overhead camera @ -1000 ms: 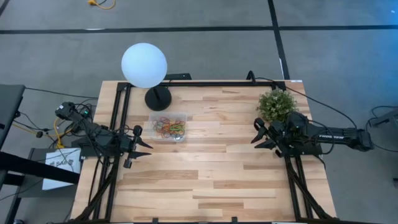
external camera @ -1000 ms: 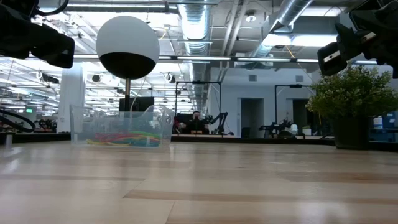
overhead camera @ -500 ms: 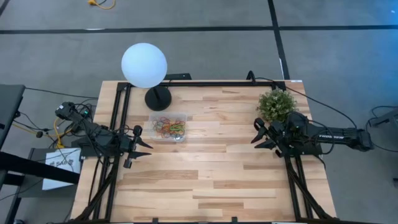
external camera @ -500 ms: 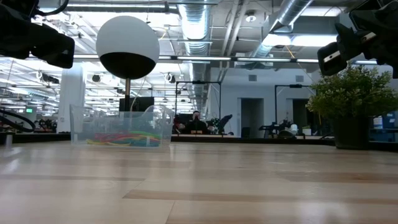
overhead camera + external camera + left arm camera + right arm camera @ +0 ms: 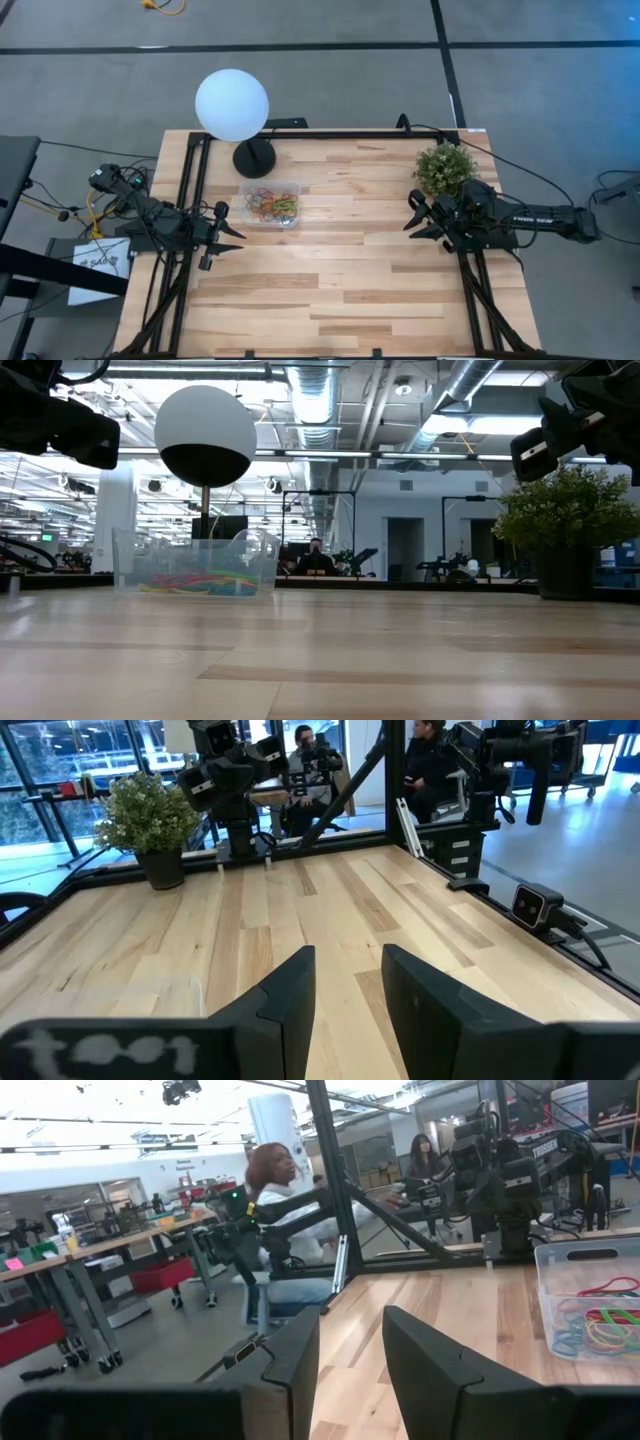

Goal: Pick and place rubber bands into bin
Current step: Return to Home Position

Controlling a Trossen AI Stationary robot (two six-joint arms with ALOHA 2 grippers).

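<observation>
Right wrist view shows bin (image 5: 555, 1295), left plant (image 5: 150, 815).

We see a white globe lamp (image 5: 232, 104) on a black base (image 5: 254, 157), far edge of the table (image 5: 340, 280) — potted plant (image 5: 444, 168) near rt corner.

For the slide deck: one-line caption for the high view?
Two arms, left gripper and right gripper open, flank the table; rubber bands in the clear bin by the lamp.
</observation>
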